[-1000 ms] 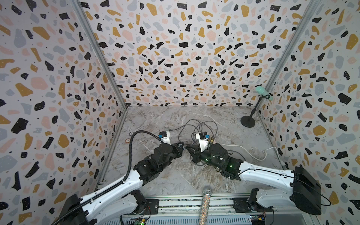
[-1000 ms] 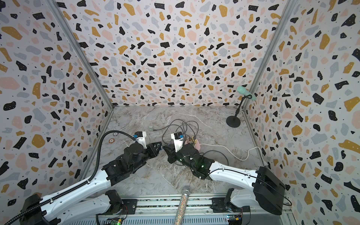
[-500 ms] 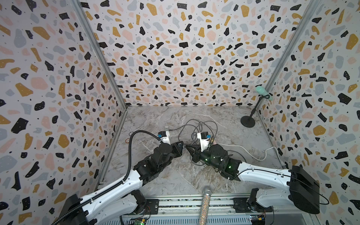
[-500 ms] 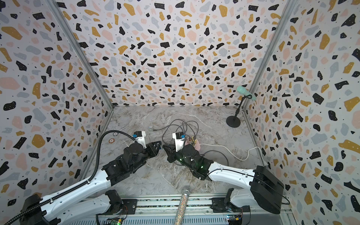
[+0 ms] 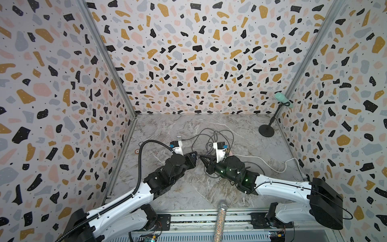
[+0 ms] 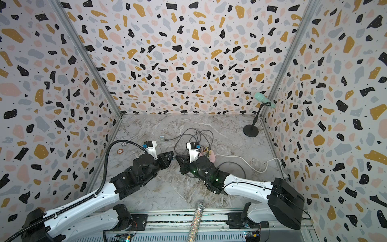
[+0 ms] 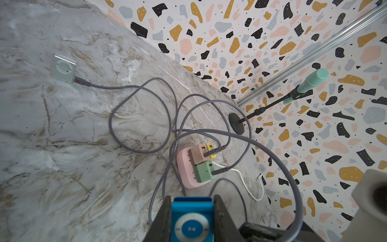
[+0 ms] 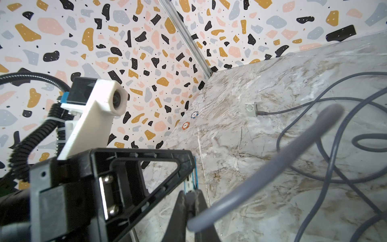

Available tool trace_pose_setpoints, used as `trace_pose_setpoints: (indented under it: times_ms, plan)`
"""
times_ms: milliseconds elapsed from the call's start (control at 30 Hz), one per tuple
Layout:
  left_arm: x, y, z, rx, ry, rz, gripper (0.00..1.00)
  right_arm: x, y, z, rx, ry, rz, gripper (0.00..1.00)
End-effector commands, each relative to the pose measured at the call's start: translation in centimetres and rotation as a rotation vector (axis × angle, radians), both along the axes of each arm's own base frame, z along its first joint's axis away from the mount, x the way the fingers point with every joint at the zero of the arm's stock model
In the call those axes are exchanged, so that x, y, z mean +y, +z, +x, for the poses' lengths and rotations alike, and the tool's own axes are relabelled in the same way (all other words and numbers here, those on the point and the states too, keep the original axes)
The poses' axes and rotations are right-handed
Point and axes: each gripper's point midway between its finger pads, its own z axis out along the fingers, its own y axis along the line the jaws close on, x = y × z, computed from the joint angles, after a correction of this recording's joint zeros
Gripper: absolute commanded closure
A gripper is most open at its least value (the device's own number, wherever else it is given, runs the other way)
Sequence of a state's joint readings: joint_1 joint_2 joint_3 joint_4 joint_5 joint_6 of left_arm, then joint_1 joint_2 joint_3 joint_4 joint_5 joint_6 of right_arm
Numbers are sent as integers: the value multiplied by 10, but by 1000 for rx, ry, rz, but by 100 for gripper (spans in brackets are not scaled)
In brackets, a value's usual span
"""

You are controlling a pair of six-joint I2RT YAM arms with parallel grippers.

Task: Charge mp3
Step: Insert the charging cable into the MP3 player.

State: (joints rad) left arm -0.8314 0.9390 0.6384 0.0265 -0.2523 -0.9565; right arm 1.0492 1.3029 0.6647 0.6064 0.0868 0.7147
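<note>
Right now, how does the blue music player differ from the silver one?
The blue music player is clamped in the left hand; the silver music player lies flat on the table. The silver one has a grey cable plugged in; whether the blue one does is not visible. Both are small and square, with a round control wheel.

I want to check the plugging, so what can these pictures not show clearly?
Plug tip: in the right wrist view, the right gripper hides the end of the blurred grey cable.
The blue mp3: the edge of the left wrist view cuts it off.
Whether they are joined: too small in both top views.
</note>
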Motion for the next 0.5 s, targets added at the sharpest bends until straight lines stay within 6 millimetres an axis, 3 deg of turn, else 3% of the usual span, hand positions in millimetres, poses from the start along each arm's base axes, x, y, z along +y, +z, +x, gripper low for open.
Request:
trace_pose_setpoints:
  times_ms: [0, 133, 267, 467]
  plan:
    - [-37, 115, -21, -249, -197, -348, 86, 3, -71, -21, 152, 76, -155, 100]
    - [-47, 117, -27, -251, -261, -365, 86, 9, -59, -24, 94, 119, -133, 100]
    - [-45, 114, -28, -242, -261, -352, 86, 7, -50, -27, 15, 145, -145, 100]
    - [-43, 118, -29, -245, -258, -352, 86, 1, -61, -27, -16, 150, -238, 100]
